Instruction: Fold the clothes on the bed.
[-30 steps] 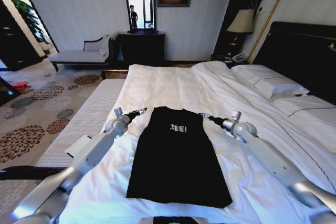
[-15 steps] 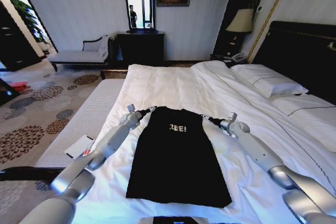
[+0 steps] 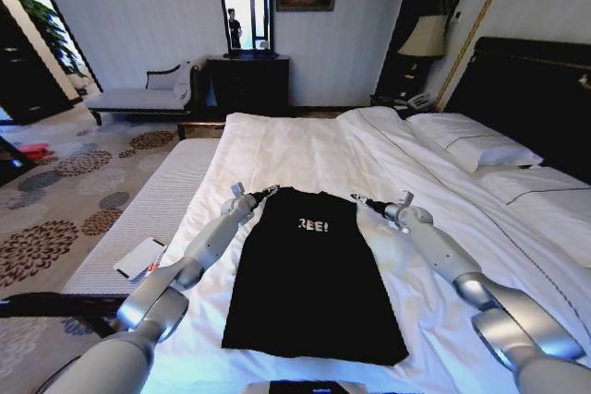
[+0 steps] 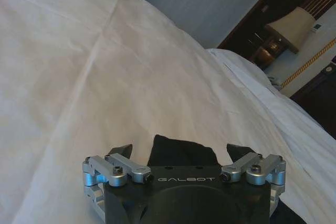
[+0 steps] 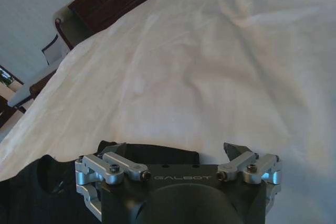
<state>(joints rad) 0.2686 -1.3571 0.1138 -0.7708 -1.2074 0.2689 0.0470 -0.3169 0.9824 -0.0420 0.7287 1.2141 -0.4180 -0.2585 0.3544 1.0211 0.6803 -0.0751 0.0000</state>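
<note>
The clothes are a black T-shirt (image 3: pixel 309 274) with white lettering, lying flat and lengthwise on the bed's white duvet (image 3: pixel 295 149). My left gripper (image 3: pixel 269 191) is at the shirt's far left corner. In the left wrist view it (image 4: pixel 180 151) stands open, with a tip of black fabric (image 4: pixel 181 150) between its spread fingers. My right gripper (image 3: pixel 358 198) is at the far right corner. In the right wrist view it (image 5: pixel 176 150) is also open, over the shirt's black edge (image 5: pixel 157 153).
A white card (image 3: pixel 140 257) lies on the grey strip left of the duvet. Pillows (image 3: pixel 471 145) and the dark headboard (image 3: pixel 536 89) are on the right. A chaise bench (image 3: pixel 138 94), dresser (image 3: pixel 247 80) and lamp (image 3: pixel 425 39) stand beyond the bed's far end.
Both arms have stretched farther forward. The left gripper has moved in to the shirt's far left corner. The right has crept slightly toward the far right corner.
</note>
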